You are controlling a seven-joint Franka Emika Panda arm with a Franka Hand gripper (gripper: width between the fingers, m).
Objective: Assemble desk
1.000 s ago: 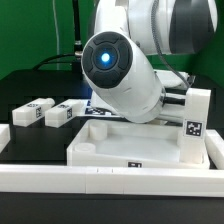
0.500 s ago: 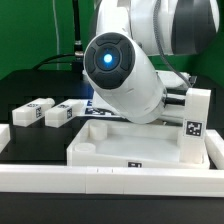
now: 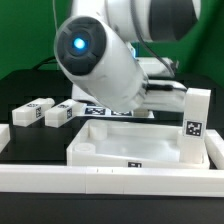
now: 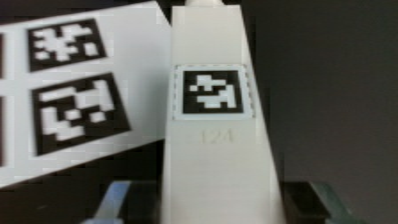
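The desk top [image 3: 105,148] is a white plastic tray, rectangular and smooth, with a raised rim. It lies in the lower middle of the exterior view on the black table [image 3: 14,142]. One upright leg [image 3: 197,122], a plain white block with a small black-and-white square tag on its face, stands at the tray's corner at the exterior view's right. Two lying legs [image 3: 32,111] [image 3: 62,114], the same tagged blocks, rest side by side on the table at the exterior view's left, apart from the tray. A long white rail [image 3: 100,180] runs across the foreground.

The arm [image 3: 105,65], glossy white and rounded with a blue-lit ring on one joint, leans down from the upper middle over the back of the tray and hides its own tip.

In the wrist view a fourth leg [image 4: 214,120], long and matte with one square tag, runs away from the camera beside the flat marker board [image 4: 63,85]. The gripper [image 4: 217,196] straddles its near end, with grey fingers [image 4: 128,196] close against both sides, seemingly clamped, though the picture is blurred.
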